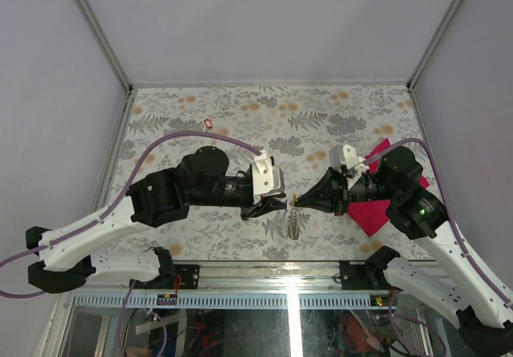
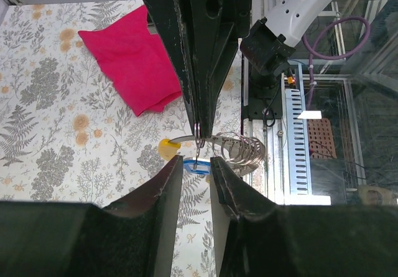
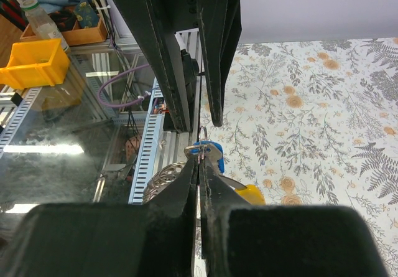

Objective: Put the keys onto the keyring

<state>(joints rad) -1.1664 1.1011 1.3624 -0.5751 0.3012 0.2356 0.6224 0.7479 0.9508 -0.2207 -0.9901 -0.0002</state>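
The keyring (image 2: 241, 147), a coil of thin silvery loops, hangs in the air between my two grippers (image 1: 294, 223). My right gripper (image 3: 199, 160) is shut on it and pinches a small ring at its tips. A blue-headed key (image 2: 198, 167) and a yellow-headed key (image 2: 166, 148) hang from the keyring. My left gripper (image 2: 196, 164) is open, and the blue head sits just beyond its tips. A red-headed key (image 1: 209, 123) lies alone on the table, far left of the grippers. In the right wrist view the blue head (image 3: 212, 153) and the yellow head (image 3: 251, 194) show beside my shut fingers.
A magenta cloth (image 1: 370, 211) lies on the floral table under the right arm and shows again in the left wrist view (image 2: 134, 59). The metal rail at the near table edge (image 1: 264, 270) runs just below the grippers.
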